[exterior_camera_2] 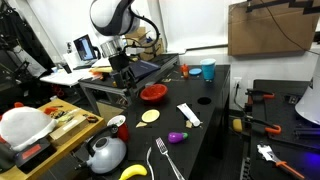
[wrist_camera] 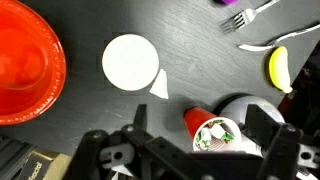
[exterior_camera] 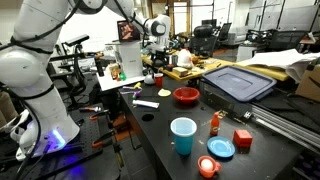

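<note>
- The gripper hangs released above the black table. Its jaws are spread wide and hold nothing.
- In the wrist view the small red cup shows between the two fingers, below them and not touched. In an exterior view the cup stands close to the table's edge, well under the gripper.
- The cup has a red outer wall, a white rim and a speckled green-and-red pattern inside.
- It seems to stand upright with its mouth facing up, so its long axis is vertical.
- The kettle sits just beside it, towards the table's corner.
- A pale round disc lies further in from that edge, with a small white wedge touching its rim.
- The red bowl sits beyond the disc.
- A banana and a fork lie past the kettle.
</note>
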Robot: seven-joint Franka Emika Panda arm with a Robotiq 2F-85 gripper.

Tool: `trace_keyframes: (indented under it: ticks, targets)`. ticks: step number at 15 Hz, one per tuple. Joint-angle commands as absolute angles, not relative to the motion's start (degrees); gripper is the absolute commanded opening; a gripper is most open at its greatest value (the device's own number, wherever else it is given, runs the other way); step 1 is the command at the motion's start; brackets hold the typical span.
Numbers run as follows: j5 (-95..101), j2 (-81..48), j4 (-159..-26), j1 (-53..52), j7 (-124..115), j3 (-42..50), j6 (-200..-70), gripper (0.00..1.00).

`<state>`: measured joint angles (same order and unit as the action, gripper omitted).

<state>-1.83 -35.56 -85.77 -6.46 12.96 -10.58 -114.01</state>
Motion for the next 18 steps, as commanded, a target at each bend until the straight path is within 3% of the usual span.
trace_keyframes:
  ticks: [1,18]
  targets:
    - [-1.2,-38.5,-81.8,-8.9,8.3,-9.2,-113.0,1.0]
    - [-3.6,-58.9,-53.9,-12.6,-15.3,-4.2,-105.9,1.0]
